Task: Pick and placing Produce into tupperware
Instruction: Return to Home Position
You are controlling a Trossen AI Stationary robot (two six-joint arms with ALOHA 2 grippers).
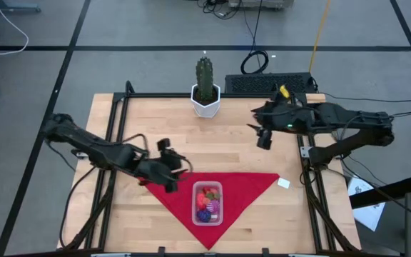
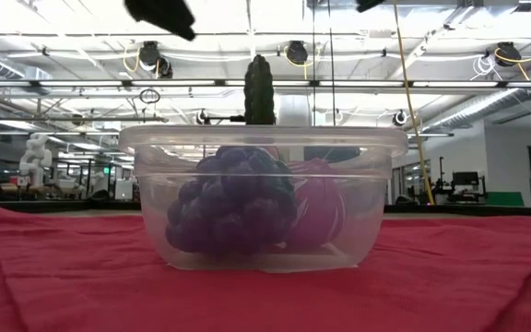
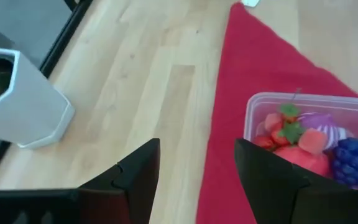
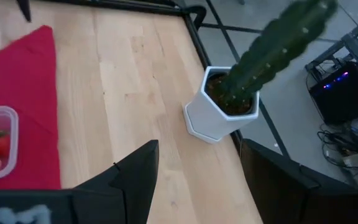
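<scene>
The clear tupperware (image 1: 207, 203) stands on the red cloth near the table's near edge, its base flat on the cloth (image 2: 264, 198). Inside lie the produce pieces: red strawberries (image 3: 277, 127), a purple-white striped piece (image 3: 319, 121), dark purple grapes (image 3: 356, 160) and a pink piece (image 2: 316, 212). My left gripper (image 1: 180, 165) hovers open just left of the container, above the cloth's left part (image 3: 197, 180), holding nothing. My right gripper (image 1: 263, 137) hangs open over the table's right far part (image 4: 194, 180), well away from the container.
A green cactus in a white pot (image 1: 205, 91) stands at the table's far edge, in the middle. The red triangular cloth (image 1: 248, 187) covers the near middle. A small white scrap (image 1: 283, 183) lies right of the cloth. Bare wood (image 1: 141, 121) shows on the left and right.
</scene>
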